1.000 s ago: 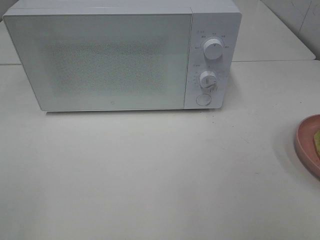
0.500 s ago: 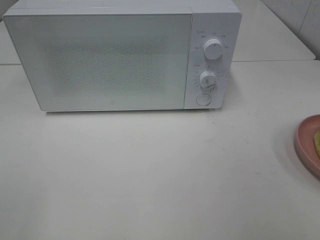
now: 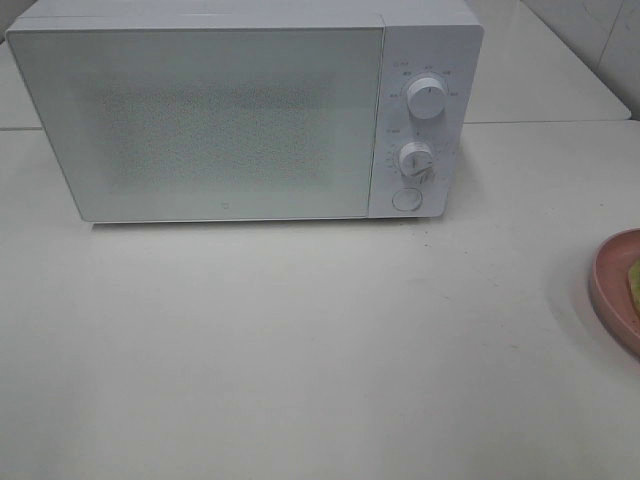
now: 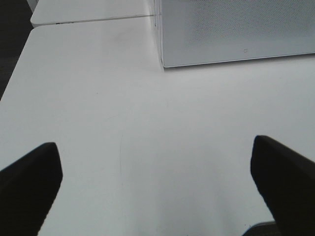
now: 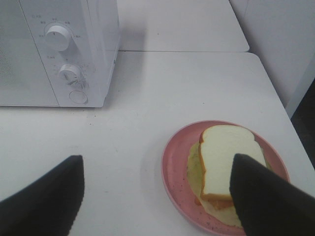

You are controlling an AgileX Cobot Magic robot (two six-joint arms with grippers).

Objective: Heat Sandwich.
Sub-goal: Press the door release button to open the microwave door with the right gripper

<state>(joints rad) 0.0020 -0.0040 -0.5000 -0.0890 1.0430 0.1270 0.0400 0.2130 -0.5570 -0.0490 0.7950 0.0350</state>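
The sandwich point(image 5: 224, 162), pale bread slices with a tan crust and a yellowish layer, lies on a round pink plate point(image 5: 172, 169) on the table. My right gripper point(image 5: 152, 196) hovers above the plate's near side, open and holding nothing; one finger point(image 5: 266, 196) hides part of the sandwich. The white microwave point(image 3: 230, 120) stands at the back with its door shut. My left gripper point(image 4: 157, 191) is open over bare table in front of the microwave's corner point(image 4: 236, 29). Neither gripper shows in the exterior high view, where only the plate's edge point(image 3: 612, 290) appears at the far right.
The microwave's panel carries two knobs point(image 3: 427, 98) point(image 3: 416, 158) and a round button point(image 3: 405, 199). The white table point(image 3: 300, 350) stretches in front of it. A seam joins a second table point(image 5: 182, 24) behind, and a wall stands on the right.
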